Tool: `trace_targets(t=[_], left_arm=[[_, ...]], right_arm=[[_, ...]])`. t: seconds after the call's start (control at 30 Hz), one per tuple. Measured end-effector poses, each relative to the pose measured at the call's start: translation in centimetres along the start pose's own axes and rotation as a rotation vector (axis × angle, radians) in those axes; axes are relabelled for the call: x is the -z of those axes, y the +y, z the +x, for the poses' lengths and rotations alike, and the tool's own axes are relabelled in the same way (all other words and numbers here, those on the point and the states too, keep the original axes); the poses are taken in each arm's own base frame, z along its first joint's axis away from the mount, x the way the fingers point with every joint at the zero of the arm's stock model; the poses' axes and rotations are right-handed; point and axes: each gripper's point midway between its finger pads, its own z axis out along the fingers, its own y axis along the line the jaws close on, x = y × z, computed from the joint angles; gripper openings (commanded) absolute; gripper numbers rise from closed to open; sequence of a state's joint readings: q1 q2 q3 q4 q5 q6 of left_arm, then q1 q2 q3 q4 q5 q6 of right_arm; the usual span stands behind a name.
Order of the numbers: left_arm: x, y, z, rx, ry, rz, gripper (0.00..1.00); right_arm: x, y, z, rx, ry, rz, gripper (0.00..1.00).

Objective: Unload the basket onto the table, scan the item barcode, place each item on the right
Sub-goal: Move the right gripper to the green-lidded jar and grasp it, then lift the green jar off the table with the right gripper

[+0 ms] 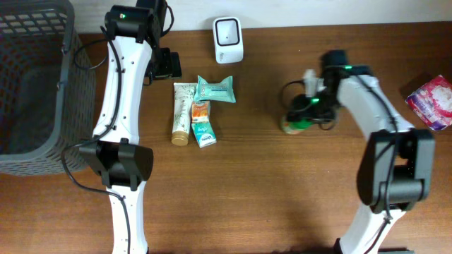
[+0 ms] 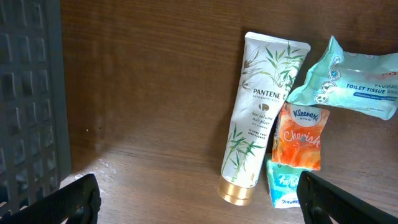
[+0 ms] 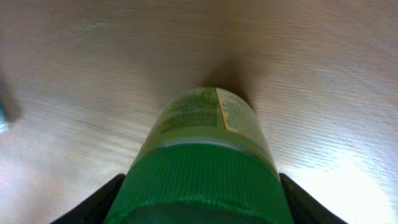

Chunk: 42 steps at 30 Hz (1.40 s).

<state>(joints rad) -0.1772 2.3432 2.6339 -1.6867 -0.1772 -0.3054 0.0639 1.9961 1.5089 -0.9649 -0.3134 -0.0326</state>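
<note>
Green-capped bottle (image 3: 199,118) mostly hidden overhead under right hand (image 3: 200,202) flanking its cap (image 3: 205,177), grip unclear, left hand (image 2: 205,205) open

Table (image 1: 282,183): we see brown wood grain filling most of the overhead view.
Far edge: beyond it we see a pale strip (image 1: 318,13); wall or floor, we cannot tell.
Light: we see a soft glare (image 3: 354,180) on the wood.
</note>
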Motion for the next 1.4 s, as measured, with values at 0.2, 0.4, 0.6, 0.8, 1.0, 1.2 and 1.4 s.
trace_targets(t=[0.2, 0.4, 0.6, 0.8, 1.0, 1.2, 1.4], left_arm=[[0.0, 0.0, 0.0, 0.0, 0.0, 0.0, 0.99], [0.0, 0.0, 0.0, -0.001, 0.0, 0.0, 0.99], [0.0, 0.0, 0.0, 0.0, 0.0, 0.0, 0.99], [0.0, 0.0, 0.0, 0.0, 0.0, 0.0, 0.99], [0.0, 0.0, 0.0, 0.0, 0.0, 0.0, 0.99], [0.0, 0.0, 0.0, 0.0, 0.0, 0.0, 0.99], [0.0, 0.0, 0.0, 0.0, 0.0, 0.0, 0.99]], right_arm=[[-1.9, 4.9, -1.4, 0.383, -0.036, 0.141, 0.87], [-1.6, 5.2, -1.7, 0.125, -0.065, 0.15, 0.99], [-1.2, 6.8, -2.2, -0.434, -0.091, 0.045, 0.99], [-1.0, 5.5, -2.4, -0.684, -0.138, 0.103, 1.0], [-2.1, 4.5, -2.7, -0.777, -0.162, 0.146, 0.7], [-2.4, 4.7, -2.5, -0.728, -0.145, 0.144, 0.68], [0.1, 6.6, -4.9, -0.188, -0.15, 0.119, 0.67]])
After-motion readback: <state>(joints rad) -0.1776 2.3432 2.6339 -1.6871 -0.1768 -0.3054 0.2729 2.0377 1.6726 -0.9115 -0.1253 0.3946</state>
